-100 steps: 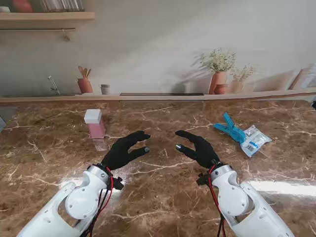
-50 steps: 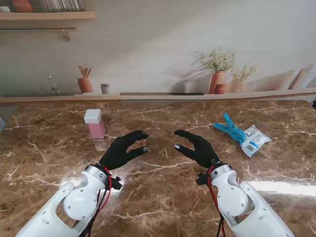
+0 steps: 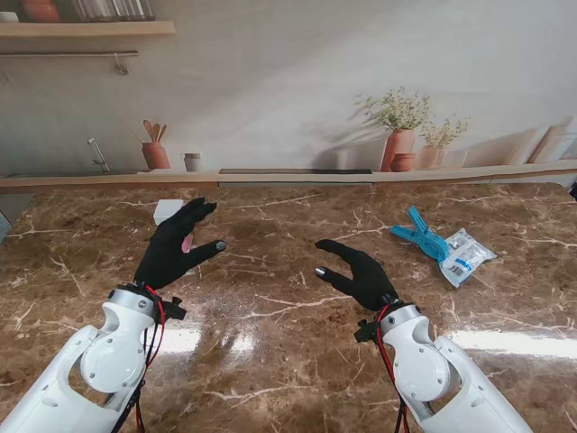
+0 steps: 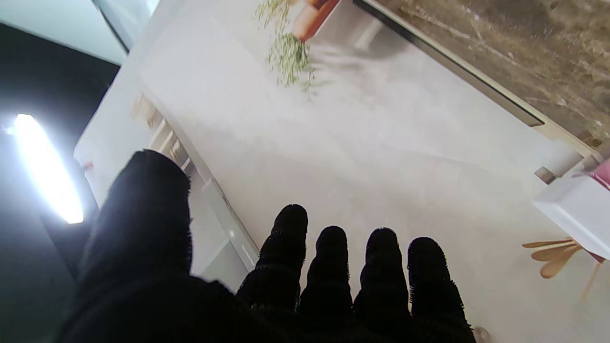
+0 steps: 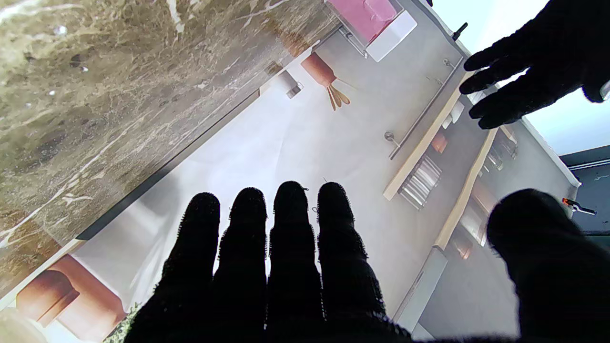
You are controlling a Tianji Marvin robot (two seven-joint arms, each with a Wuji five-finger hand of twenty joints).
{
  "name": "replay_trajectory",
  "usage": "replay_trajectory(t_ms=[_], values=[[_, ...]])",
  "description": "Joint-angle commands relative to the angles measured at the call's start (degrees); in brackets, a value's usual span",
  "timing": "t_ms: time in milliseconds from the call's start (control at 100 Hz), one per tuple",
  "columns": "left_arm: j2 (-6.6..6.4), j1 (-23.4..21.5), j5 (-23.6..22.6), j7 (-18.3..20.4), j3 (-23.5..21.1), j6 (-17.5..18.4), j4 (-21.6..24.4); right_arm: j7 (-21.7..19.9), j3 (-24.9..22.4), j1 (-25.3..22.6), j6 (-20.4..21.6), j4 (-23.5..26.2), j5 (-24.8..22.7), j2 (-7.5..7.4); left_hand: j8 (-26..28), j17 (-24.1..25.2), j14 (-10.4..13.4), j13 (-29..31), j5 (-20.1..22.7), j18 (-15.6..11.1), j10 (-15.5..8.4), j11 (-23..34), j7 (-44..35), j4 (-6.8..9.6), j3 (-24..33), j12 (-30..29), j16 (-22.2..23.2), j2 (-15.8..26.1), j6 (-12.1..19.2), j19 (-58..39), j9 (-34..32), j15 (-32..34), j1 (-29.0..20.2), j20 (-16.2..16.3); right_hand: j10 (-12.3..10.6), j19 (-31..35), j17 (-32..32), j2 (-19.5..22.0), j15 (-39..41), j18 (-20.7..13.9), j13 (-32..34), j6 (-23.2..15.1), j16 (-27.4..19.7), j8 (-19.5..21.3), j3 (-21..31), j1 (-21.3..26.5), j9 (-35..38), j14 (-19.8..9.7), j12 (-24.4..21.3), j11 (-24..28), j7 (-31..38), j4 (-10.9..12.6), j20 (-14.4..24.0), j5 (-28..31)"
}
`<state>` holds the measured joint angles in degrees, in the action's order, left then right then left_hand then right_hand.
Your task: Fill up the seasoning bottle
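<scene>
While the seasoning bottle (image 3: 165, 211) stands at the upper left of the stand's frame, your left hand (image 3: 173, 248) covers most of it.

You see only a white corner of its cap past the black glove, with a sliver of pink between the fingers; the right wrist view shows its pink body and white cap (image 5: 391, 33) on the marble table (image 3: 288, 298). Your left hand is spread and holds nothing, raised in front of the bottle; whether it touches the bottle you cannot tell. Your right hand (image 3: 356, 271) hangs in the frame's centre, fingers loosely apart, empty. At the right of the frame lie a blue clip (image 3: 419, 234) and, touching it, a clear packet (image 3: 464, 255).
</scene>
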<state>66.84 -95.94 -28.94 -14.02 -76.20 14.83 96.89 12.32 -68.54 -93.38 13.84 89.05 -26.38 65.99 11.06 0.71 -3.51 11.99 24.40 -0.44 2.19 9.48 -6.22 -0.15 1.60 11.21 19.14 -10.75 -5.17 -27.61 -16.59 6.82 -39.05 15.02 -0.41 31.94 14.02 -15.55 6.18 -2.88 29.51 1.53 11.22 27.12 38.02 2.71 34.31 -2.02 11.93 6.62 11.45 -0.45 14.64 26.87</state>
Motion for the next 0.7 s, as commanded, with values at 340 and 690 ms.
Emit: replay_trajectory(t_ms=[340, 690], values=[[0.71, 4.8, 8.5, -0.2, -6.0, -0.9, -7.8, -1.1, 0.4, 0.1, -1.1, -0.7, 1.2, 0.33, 2.6, 0.7, 5.3, -8.0, -14.6, -6.1, -3.7, -4.3, -0.5, -2.2, 6.6, -2.9, -1.7, -16.3, -0.4, 15.7, 7.3, -3.4, 2.9, 3.7, -0.8, 1.1, 0.4, 0.6, 0.1, -0.2, 1.4, -1.3, 0.7, -0.6, -1.3, 0.3, 1.2, -0.8, 1.4, 0.5, 0.1, -0.1, 1.4, 0.9], [0.85, 7.3, 7.7, -1.0, -8.5, -3.3, -14.9, -1.3, 0.0, -0.2, -1.9, -0.2, 1.4, 0.3, 4.2, 1.4, 6.4, -9.3, -16.8, -6.6, -5.0, -7.4, 4.0, -3.7, 11.0, -2.1, -2.8, -20.7, 0.8, 20.0, 8.8, -5.6, 3.9, 7.9, -0.8, 1.2, 0.3, 0.6, 0.1, -0.1, 1.5, -1.2, 0.8, -0.6, -1.4, 0.6, 1.5, -0.7, 1.9, 0.6, 0.2, -0.1, 1.5, 1.0]])
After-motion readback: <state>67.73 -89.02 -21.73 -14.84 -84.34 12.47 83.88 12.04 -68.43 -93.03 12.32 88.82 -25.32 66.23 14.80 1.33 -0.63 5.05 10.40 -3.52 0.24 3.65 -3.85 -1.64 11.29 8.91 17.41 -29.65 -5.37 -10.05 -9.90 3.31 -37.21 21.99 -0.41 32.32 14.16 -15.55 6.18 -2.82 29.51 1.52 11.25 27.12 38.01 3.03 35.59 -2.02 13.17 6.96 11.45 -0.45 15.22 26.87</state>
